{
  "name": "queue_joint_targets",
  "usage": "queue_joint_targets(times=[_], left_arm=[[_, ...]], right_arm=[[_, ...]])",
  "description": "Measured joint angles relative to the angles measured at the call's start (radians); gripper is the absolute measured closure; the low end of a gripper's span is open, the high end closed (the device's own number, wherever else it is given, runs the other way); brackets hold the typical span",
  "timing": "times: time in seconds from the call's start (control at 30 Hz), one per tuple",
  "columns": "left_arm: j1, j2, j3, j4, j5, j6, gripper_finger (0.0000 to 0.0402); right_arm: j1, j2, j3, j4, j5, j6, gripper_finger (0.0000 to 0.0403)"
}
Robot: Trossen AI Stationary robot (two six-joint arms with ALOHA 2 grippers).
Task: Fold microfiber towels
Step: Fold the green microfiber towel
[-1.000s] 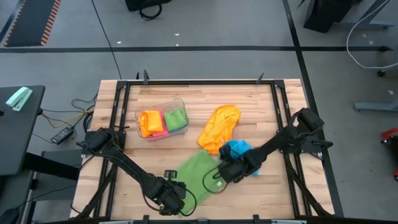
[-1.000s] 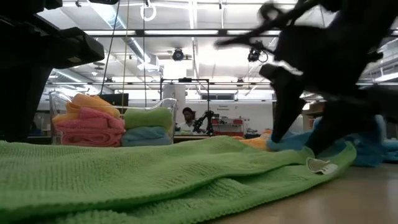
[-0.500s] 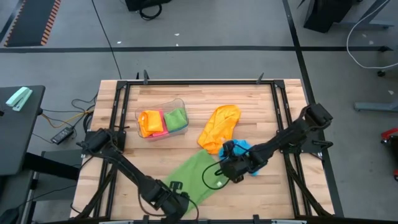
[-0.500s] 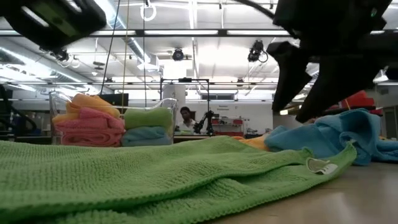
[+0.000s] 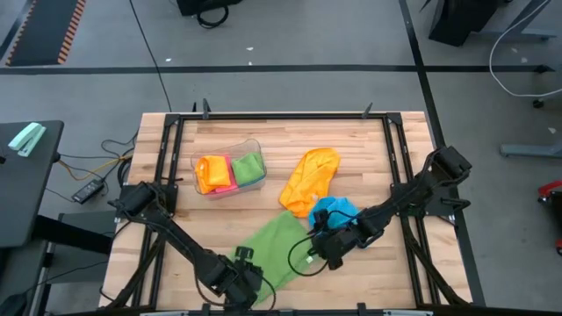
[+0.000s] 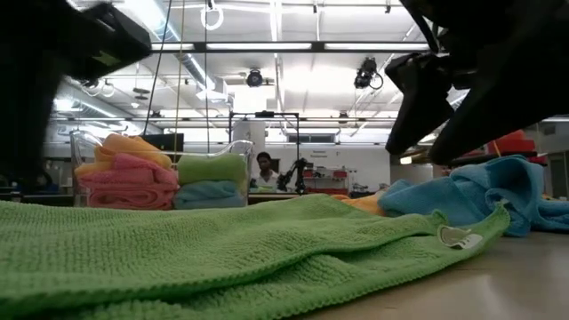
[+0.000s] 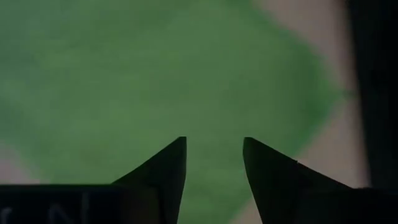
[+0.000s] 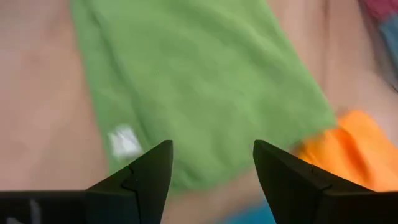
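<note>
Left gripper [image 5: 243, 279]: at 7 o'clock, fingers apart, empty, over green towel's near corner.
Tub [image 5: 230, 167]: at 10 o'clock, folded towels inside.
Green towel [image 5: 277, 246]: at 6 o'clock, flat.
Orange towel [image 5: 310, 179]: centre, crumpled.
Right gripper [image 5: 323, 250]: at 5 o'clock, wide, empty, above green towel's edge.
Blue towel [image 5: 335, 211]: at 4 o'clock, bunched.

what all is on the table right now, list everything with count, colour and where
green towel: one, green, spread flat near the front of the table, between the two claws
blue towel: one, sky blue, crumpled beside the green towel's right corner
orange towel: one, orange, bunched at the table's middle
clear tub: one, clear, back left, holding folded towels in orange, pink, green and blue
table: one, pale wood, black frame
left claw: one, dark, open, over the green towel's front end
right claw: one, dark, open, above the green towel's right corner
</note>
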Motion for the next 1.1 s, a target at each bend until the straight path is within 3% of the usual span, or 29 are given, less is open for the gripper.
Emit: queue_joint_targets(times=[0.23, 0.43, 0.7, 0.87, 1.1], left_arm=[[0.043, 0.0, -0.029, -0.07, -0.039, -0.105, 0.0251], [0.046, 0.001, -0.091, -0.058, 0.011, -0.129, 0.0262], [0.01, 0.002, -0.097, 0.045, 0.127, -0.289, 0.0268], [-0.007, 0.002, -0.097, 0.161, 0.144, -0.25, 0.0269], [0.03, 0.0, -0.067, 0.15, 0.166, 0.004, 0.0282]], right_arm=[[0.03, 0.056, -0.077, 0.277, -0.077, 0.021, 0.017], [0.063, 0.155, -0.043, 0.278, -0.033, 0.021, 0.017], [0.005, 0.16, -0.039, 0.21, -0.015, -0.047, 0.017], [-0.066, 0.158, -0.037, 0.183, -0.049, -0.126, 0.017], [-0.101, 0.104, -0.041, 0.105, -0.136, -0.101, 0.017]])
